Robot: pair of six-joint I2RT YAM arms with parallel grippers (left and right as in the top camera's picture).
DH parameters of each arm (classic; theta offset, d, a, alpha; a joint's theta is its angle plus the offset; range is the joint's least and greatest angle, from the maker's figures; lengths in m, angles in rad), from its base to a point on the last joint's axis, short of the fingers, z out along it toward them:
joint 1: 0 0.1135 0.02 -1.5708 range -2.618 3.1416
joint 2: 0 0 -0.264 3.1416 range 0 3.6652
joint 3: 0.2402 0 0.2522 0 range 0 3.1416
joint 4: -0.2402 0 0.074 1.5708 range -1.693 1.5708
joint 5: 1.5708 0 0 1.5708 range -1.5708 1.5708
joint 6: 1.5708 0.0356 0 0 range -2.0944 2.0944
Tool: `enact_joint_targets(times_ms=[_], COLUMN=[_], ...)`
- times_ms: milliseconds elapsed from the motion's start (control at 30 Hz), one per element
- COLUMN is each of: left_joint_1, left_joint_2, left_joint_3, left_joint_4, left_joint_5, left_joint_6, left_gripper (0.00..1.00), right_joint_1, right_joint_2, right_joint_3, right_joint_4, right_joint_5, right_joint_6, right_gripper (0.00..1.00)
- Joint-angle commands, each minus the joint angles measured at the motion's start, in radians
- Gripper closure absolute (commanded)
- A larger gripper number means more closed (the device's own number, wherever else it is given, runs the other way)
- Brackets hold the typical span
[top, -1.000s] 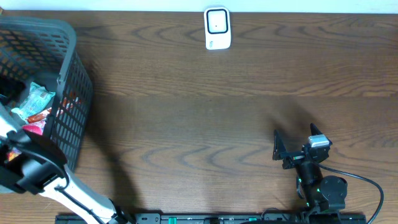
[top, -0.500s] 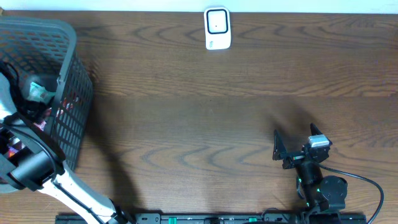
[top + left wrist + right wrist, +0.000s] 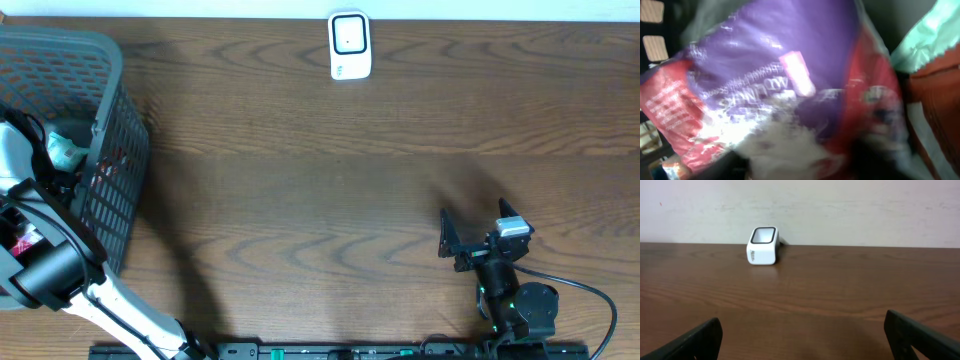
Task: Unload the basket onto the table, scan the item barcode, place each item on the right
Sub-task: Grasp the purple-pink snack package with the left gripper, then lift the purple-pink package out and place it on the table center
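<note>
Early stage: nothing scanned yet. Left arm reaches down into basket at left end of table. Left wrist view filled by blurred purple-and-red packet, very close, mint-green packet beside it. Left gripper fingers not visible; cannot tell whether spread or pinching packet. Right gripper spread wide, empty, facing scanner at far edge, well apart. Likely remaining: secure packet, lift out, show barcode to scanner.

A blurred purple-and-red packet fills the frame, a mint-green wrapper at its right.
</note>
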State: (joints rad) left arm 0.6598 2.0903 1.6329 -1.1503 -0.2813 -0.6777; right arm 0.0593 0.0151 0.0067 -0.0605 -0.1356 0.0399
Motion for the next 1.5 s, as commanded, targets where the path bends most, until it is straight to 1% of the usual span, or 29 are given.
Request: enact_joint_targets(times_ms=[0, 133, 167, 267, 333, 467, 500, 533, 567, 600, 1033, 1067, 1167, 1233, 1267, 1300, 1467], left_joint_1=[0.004, 0.004, 0.004, 0.004, 0.004, 0.004, 0.004, 0.004, 0.004, 0.004, 0.004, 0.004, 0.004, 0.004, 0.004, 0.004, 0.003], left_joint_2=[0.021, 0.021, 0.02, 0.017, 0.015, 0.006, 0.002, 0.0, 0.001, 0.001, 0.001, 0.001, 0.001, -0.001, -0.002, -0.005, -0.051], left_joint_3=[-0.036, -0.012, -0.004, 0.021, 0.051, 0.105, 0.111, 0.111, 0.109, 0.103, -0.051, -0.069, -0.094, -0.09, -0.082, -0.064, 0.073], left_joint_4=[-0.019, -0.055, -0.066, -0.088, -0.106, -0.118, -0.117, -0.113, -0.11, -0.102, 0.018, 0.03, 0.037, 0.034, 0.024, 0.0, -0.118], left_joint_5=[0.038, 0.039, 0.039, 0.039, 0.039, 0.079, 0.085, 0.092, 0.091, 0.091, 0.117, 0.117, 0.116, 0.116, 0.116, 0.117, 0.117], left_joint_6=[0.001, 0.011, 0.012, 0.047, 0.093, 0.177, 0.176, 0.175, 0.175, 0.175, 0.176, 0.176, 0.176, 0.177, 0.181, 0.184, 0.183], left_gripper=[0.67, 0.87, 0.89, 0.9, 0.9, 0.86, 0.74, 0.2, 0.0, 0.02, 0.02, 0.15, 0.62, 0.79, 0.91, 0.93, 0.93], right_joint_1=[0.0, 0.0, 0.0, 0.0, 0.0, 0.0, 0.0, 0.0, 0.0, 0.0, 0.0, 0.0, 0.0, 0.0, 0.0, 0.0, 0.0], right_joint_2=[-0.004, -0.004, -0.004, -0.004, -0.004, -0.004, -0.004, -0.004, -0.004, -0.004, -0.004, -0.004, -0.004, -0.004, -0.004, -0.004, -0.004], right_joint_3=[-0.001, -0.001, -0.001, -0.001, -0.001, -0.001, -0.001, -0.001, -0.001, -0.001, -0.001, -0.001, -0.001, -0.001, -0.001, -0.001, -0.001], right_joint_4=[-0.003, -0.003, -0.003, -0.003, -0.003, -0.003, -0.003, -0.003, -0.003, -0.003, -0.003, -0.003, -0.003, -0.003, -0.003, -0.003, -0.003], right_joint_5=[-0.005, -0.005, -0.005, -0.005, -0.005, -0.005, -0.005, -0.005, -0.005, -0.005, -0.005, -0.005, -0.005, -0.005, -0.005, -0.005, -0.005], right_joint_6=[-0.011, -0.011, -0.011, -0.011, -0.011, -0.011, -0.011, -0.011, -0.011, -0.011, -0.011, -0.011, -0.011, -0.011, -0.011, -0.011, -0.011], right_gripper=[0.01, 0.01, 0.01, 0.01, 0.01, 0.01, 0.01, 0.01, 0.01, 0.01, 0.01, 0.01, 0.01, 0.01, 0.01, 0.01, 0.01])
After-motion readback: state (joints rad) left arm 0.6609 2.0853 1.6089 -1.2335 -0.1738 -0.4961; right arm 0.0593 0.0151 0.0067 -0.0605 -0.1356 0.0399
